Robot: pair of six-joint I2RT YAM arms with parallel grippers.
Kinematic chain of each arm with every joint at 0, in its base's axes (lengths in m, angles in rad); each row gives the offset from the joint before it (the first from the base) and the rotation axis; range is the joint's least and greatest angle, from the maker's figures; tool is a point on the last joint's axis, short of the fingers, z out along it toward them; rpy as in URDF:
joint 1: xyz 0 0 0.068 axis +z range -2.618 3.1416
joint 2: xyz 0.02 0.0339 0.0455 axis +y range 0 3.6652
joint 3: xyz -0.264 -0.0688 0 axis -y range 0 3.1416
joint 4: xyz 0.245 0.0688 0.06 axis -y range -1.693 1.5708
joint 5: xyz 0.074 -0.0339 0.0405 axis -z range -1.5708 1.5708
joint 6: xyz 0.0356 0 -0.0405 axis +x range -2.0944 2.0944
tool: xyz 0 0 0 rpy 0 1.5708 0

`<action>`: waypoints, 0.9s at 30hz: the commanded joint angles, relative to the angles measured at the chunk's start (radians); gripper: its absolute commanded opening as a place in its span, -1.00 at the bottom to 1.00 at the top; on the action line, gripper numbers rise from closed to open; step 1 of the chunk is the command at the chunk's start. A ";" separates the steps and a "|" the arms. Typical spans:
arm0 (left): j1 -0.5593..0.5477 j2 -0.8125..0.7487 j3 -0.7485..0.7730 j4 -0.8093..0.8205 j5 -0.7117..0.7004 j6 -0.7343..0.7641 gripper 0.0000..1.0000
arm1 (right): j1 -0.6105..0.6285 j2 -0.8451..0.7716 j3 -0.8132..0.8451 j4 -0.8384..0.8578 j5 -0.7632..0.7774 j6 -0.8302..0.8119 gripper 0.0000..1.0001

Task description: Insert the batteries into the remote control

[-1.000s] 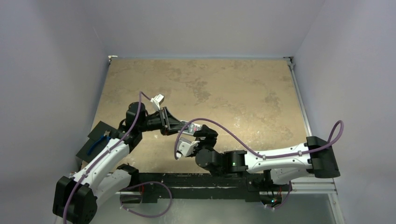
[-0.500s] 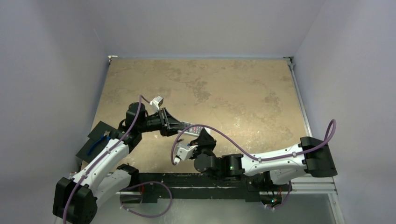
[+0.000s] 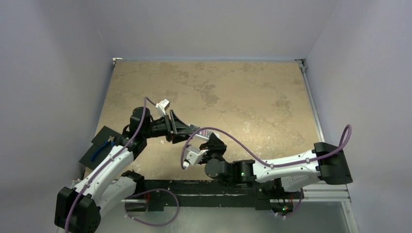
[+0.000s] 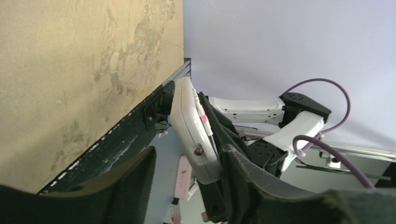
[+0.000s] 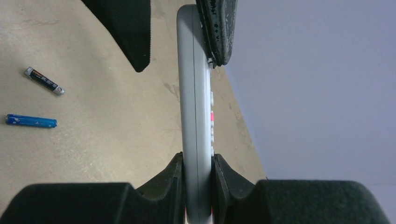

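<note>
Right now you are midway through passing the remote control (image 5: 194, 93) between the arms, not yet at the loading itself. Your right gripper (image 5: 197, 159) is clamped on one end of it, pads pressed to the face and the back. It holds the remote up off the table (image 5: 102, 140), edge-on to the right wrist camera. Your left gripper (image 4: 189, 153) is spread wide around the other end. One finger (image 5: 218, 28) touches the buttoned face and the second finger (image 5: 128, 32) stands apart from the plain back, so it grips nothing. From above, the two grippers meet nose to nose left of the table's middle, with the remote between them.

Both batteries lie on the table, clear of either arm. The black battery (image 5: 44, 80) and the blue battery (image 5: 31, 121) are near each other but not touching, on the remote's back side as the right wrist sees it.

I judge the task to be early: nothing is loaded, and I cannot tell from these views whether the battery cover is on or off. The next move, as I read it, calls for you to settle which arm keeps the remote. If the left takes it, close those fingers squarely on face and back before the right lets go, because a one-sided touch could tip it. Then you need the plain back turned up and held steady, so the free arm can go down for a battery.
</note>
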 commanded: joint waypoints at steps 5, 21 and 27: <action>0.004 -0.017 0.061 -0.053 -0.011 0.135 0.26 | -0.005 -0.081 0.024 -0.040 -0.060 0.121 -1.00; 0.006 -0.012 0.153 -0.186 -0.065 0.388 0.55 | -0.217 -0.138 0.189 -0.461 -0.559 0.436 -1.00; 0.006 -0.012 0.168 -0.225 -0.066 0.475 0.55 | -0.344 -0.144 0.236 -0.541 -0.783 0.519 -1.00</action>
